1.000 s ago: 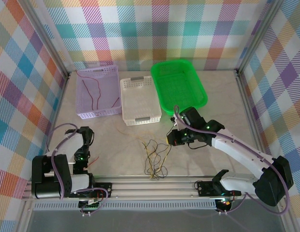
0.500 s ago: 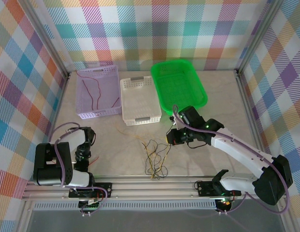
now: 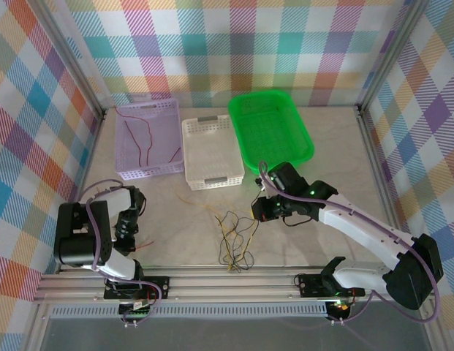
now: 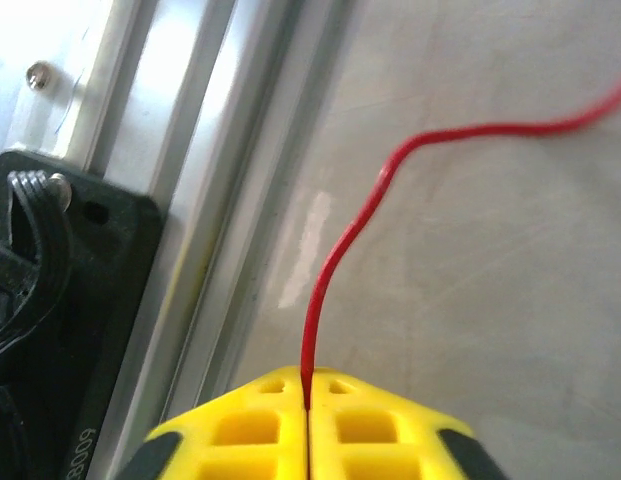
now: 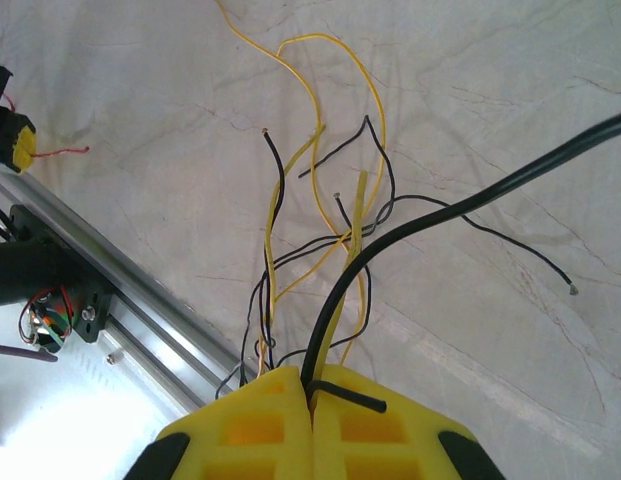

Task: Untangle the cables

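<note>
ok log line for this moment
left jaws shut on red cable | right jaws shut on black cable | black-yellow tangle not yet separated

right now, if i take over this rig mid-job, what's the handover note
Left gripper: shut on a red cable, at the near-left of the table.
Right gripper: shut on a black cable over the tangle.
Cables: yellow-and-black tangle mid-table; other red cables lie in the lilac basket.
Done: some reds are in that basket.
Left: pull the tangle apart; the held red cable is not yet in a basket.
</note>
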Controlling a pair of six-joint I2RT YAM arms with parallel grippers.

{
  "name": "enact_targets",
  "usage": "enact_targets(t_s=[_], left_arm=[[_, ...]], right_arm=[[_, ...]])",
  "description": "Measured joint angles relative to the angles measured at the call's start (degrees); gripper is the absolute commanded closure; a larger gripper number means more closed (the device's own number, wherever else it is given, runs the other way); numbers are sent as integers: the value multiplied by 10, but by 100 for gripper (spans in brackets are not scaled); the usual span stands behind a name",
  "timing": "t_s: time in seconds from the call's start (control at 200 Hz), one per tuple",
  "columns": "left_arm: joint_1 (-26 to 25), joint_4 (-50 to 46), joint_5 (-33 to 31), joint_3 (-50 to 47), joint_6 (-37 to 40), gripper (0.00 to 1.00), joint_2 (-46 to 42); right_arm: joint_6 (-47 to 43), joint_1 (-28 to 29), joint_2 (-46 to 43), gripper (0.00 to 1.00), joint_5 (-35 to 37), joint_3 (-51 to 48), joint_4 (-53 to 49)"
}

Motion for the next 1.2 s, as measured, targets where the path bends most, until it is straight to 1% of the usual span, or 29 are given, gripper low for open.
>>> enact_targets(t_s=[0.155, 0.445, 0.695, 0.92, 1.09, 1.2], left_arm=[[0, 1, -3, 15, 3, 100, 18], [0, 2, -8, 16, 12, 100, 17], [0, 4, -21, 14, 12, 100, -20], [-1, 7, -27, 9, 15, 100, -26], [-12, 17, -36, 9, 25, 100, -53], [-30, 17, -43, 8, 29, 100, -85]], right_arm=[[-2, 5, 0, 100, 11, 1, -7], [-2, 11, 0, 100, 24, 1, -11], [-2, 14, -1, 100, 36, 1, -11], [-1, 14, -9, 100, 59, -1, -10], [10, 14, -35, 100, 92, -18, -5], [21, 6, -37, 100, 111, -24, 1]])
